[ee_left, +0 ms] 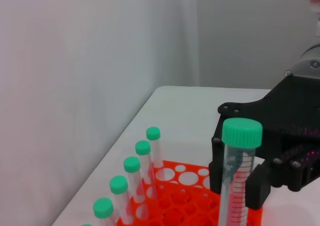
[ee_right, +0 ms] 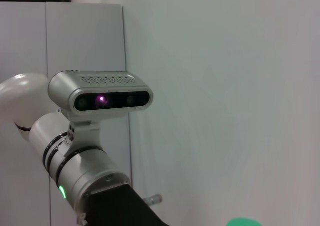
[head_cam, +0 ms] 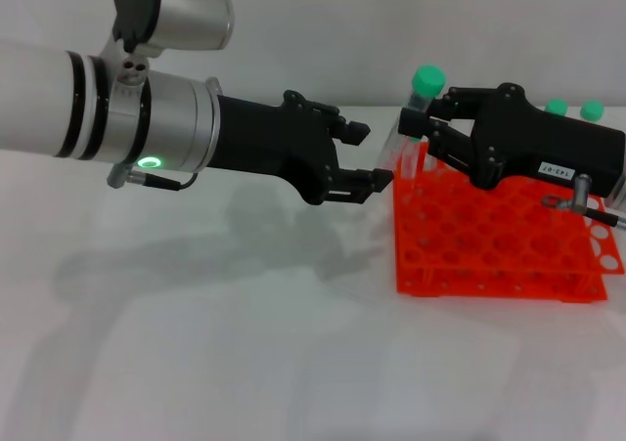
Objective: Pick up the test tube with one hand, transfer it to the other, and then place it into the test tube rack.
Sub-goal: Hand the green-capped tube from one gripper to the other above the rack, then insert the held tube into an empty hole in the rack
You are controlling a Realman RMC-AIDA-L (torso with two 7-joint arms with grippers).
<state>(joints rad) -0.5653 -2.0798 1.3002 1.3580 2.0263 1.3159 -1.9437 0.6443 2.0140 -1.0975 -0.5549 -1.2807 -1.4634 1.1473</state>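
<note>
Standing upright, the test tube (head_cam: pixel 419 99) is pinched in the right claw (head_cam: pixel 416 128).

The test tube (head_cam: pixel 419 97), clear with a green screw cap, stands upright over the far-left corner of the orange-red test tube rack (head_cam: pixel 494 236), clamped between the right hand's (head_cam: pixel 411 126) fingers. The left hand (head_cam: pixel 367 154) is spread apart beside it, not touching.

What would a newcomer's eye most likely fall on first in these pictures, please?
Probably the bright orange-red test tube rack at the table's right, and the green-capped test tube held upright over its far-left corner by the right gripper. Just left of it, the left gripper hangs open and empty.
</note>
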